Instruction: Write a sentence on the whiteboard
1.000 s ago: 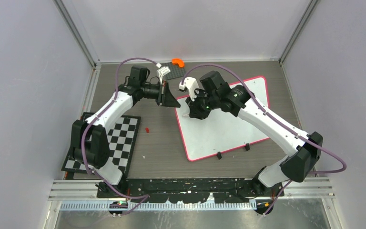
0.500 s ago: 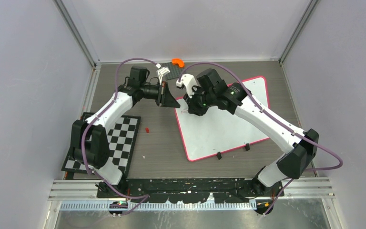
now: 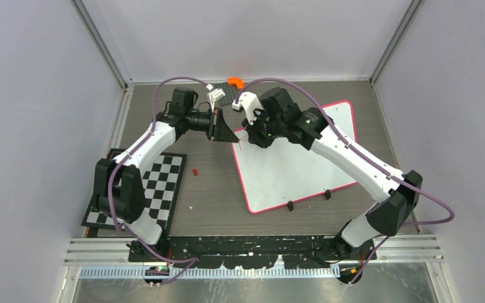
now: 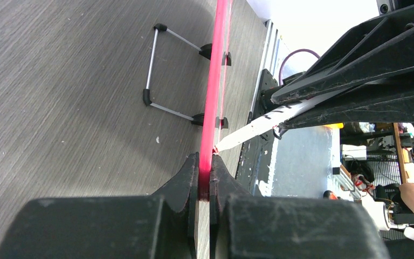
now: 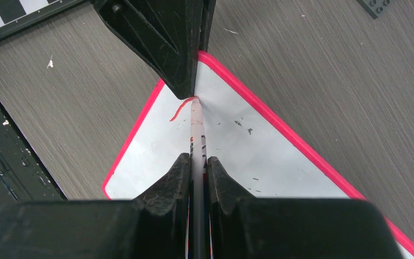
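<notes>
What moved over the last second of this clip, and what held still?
The right end effector, shut on the marker, slid away from the bases across the whiteboard, toward the corner that the left end effector clamps. A short red stroke lies by the tip. Nothing was picked up or released. The left end effector, whiteboard and checkerboard mat stayed put.

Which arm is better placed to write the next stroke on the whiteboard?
Right. The right gripper holds the marker, its tip at a short red stroke on the whiteboard. The left gripper is shut on the whiteboard's edge.
</notes>
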